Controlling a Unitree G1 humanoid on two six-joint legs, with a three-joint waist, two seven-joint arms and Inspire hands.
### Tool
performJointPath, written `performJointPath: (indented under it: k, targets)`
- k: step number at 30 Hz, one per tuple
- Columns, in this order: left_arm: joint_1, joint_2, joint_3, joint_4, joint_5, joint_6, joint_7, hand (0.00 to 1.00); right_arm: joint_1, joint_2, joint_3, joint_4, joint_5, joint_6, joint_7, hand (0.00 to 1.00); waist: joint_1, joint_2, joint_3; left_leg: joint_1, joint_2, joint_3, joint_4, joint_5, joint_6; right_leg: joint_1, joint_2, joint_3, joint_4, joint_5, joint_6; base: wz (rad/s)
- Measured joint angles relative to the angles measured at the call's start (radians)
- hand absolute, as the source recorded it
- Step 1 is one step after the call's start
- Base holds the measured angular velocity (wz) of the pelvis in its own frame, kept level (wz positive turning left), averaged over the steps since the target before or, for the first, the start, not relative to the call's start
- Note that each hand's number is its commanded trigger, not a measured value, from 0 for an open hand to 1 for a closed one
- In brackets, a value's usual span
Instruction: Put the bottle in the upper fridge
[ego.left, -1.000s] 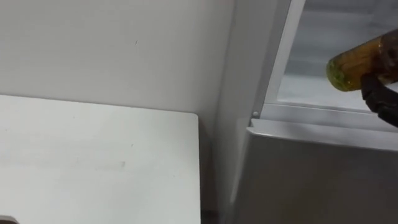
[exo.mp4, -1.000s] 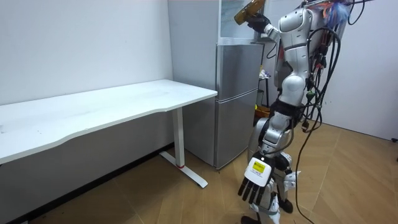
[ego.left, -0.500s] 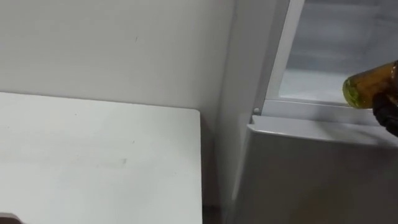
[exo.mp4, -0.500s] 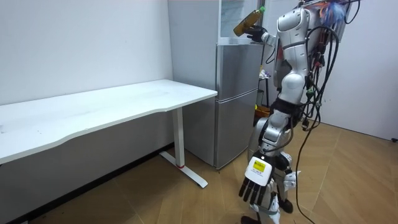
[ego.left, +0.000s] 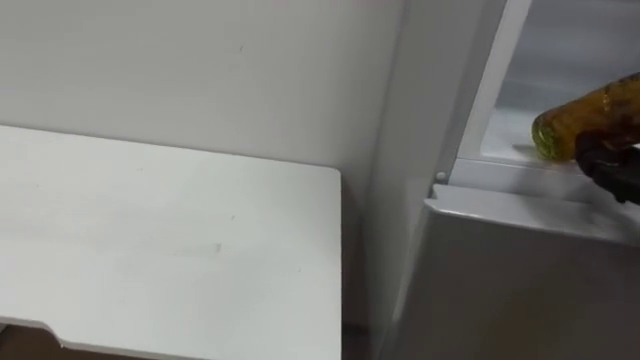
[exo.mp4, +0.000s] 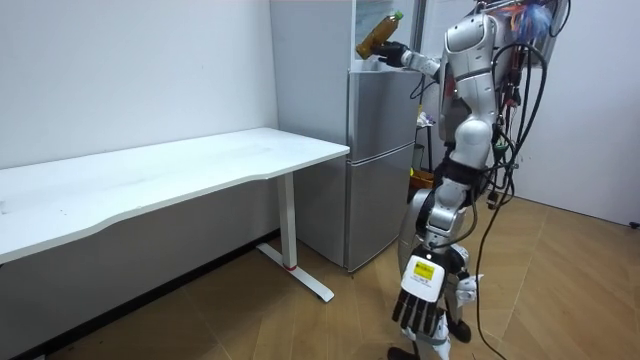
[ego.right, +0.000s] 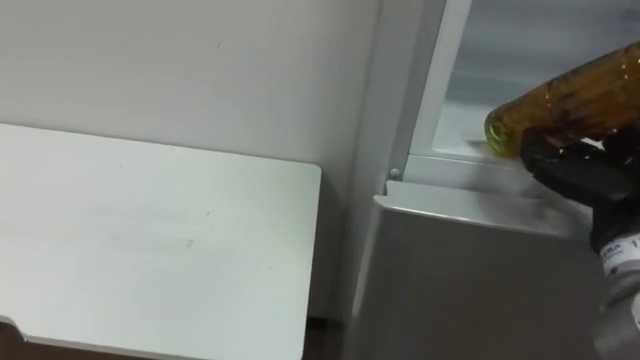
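Observation:
An amber bottle with a green cap lies tilted in my right hand, whose dark fingers curl round its lower body. Its base end reaches over the sill of the open upper fridge compartment, above the shut grey lower door. In the room view I stand in front of the silver fridge, right arm raised, with the bottle at the top compartment and my right hand under it. My left hand hangs by my leg with relaxed fingers.
A white table stands against the wall left of the fridge, with a narrow dark gap between them. In the room view the table stretches to the room view's left over a wooden floor.
My right hand has carried the bottle further toward the fridge's upper compartment, toward the room view's left. The eye view has shifted, so the table and fridge sit further right.

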Motion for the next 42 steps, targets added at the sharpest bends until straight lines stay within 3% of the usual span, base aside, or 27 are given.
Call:
performJointPath:
  k: [5, 10, 20, 25, 28, 33, 37, 42]
  targets:
    - [0.002, 0.000, 0.000, -0.022, 0.001, 0.003, 0.000, 0.00, -0.055, -0.025, 0.021, 0.068, 0.040, 0.000, -0.003, 1.00, 0.002, -0.009, -0.0017, -0.001, -0.001, -0.009, 0.001, 0.000, 0.000, -0.001, 0.000, -0.007, 0.000, 0.000, 0.000, 0.04]
    - [0.002, 0.001, 0.000, -0.041, 0.002, 0.001, 0.011, 0.00, -0.056, -0.089, 0.052, 0.080, 0.083, 0.001, -0.008, 1.00, 0.019, -0.009, -0.0020, -0.001, -0.001, -0.010, 0.001, 0.000, 0.000, -0.001, 0.000, -0.007, -0.002, 0.000, 0.000, 0.00]
    - [0.005, 0.004, 0.002, -0.045, 0.016, 0.027, 0.019, 0.00, -0.176, -0.122, 0.071, 0.184, 0.067, 0.009, -0.049, 1.00, 0.023, -0.009, -0.0025, -0.015, -0.002, -0.027, 0.012, 0.000, 0.000, -0.001, 0.000, -0.021, -0.001, 0.000, 0.000, 0.05]
    - [0.006, 0.009, 0.002, -0.077, 0.030, 0.045, 0.016, 0.00, -0.244, -0.218, 0.135, 0.342, 0.071, 0.054, 0.001, 1.00, 0.026, -0.023, -0.0117, -0.026, -0.004, -0.040, 0.018, 0.001, -0.001, -0.002, 0.000, -0.030, -0.001, 0.000, 0.000, 0.08]
    - [0.011, 0.016, 0.001, -0.077, 0.030, 0.051, 0.016, 0.00, -0.265, -0.233, 0.151, 0.393, 0.072, 0.079, 0.007, 1.00, 0.024, -0.030, -0.0121, -0.027, -0.004, -0.044, 0.018, 0.001, -0.001, -0.002, 0.000, -0.031, -0.001, 0.000, 0.000, 0.01]
    - [0.023, 0.024, 0.001, -0.078, 0.038, 0.069, 0.007, 0.00, -0.312, -0.241, 0.163, 0.469, 0.062, 0.089, 0.043, 1.00, 0.019, -0.039, -0.0156, -0.027, -0.004, -0.045, 0.020, 0.001, -0.001, -0.002, 0.001, -0.031, -0.001, 0.000, 0.000, 0.00]
    - [0.034, 0.038, 0.001, -0.088, 0.036, 0.082, -0.004, 0.00, -0.402, -0.282, 0.229, 0.586, 0.052, 0.123, 0.077, 1.00, 0.012, -0.057, -0.0165, -0.029, -0.004, -0.052, 0.021, 0.001, -0.001, -0.001, 0.001, -0.038, 0.000, 0.000, 0.000, 0.04]
    - [0.037, 0.050, 0.001, -0.103, 0.037, 0.092, -0.025, 0.00, -0.451, -0.324, 0.310, 0.612, -0.006, 0.147, 0.131, 1.00, 0.011, -0.069, -0.0160, -0.035, -0.004, -0.057, 0.027, 0.001, -0.001, -0.006, 0.000, -0.045, 0.011, -0.003, -0.004, 0.04]
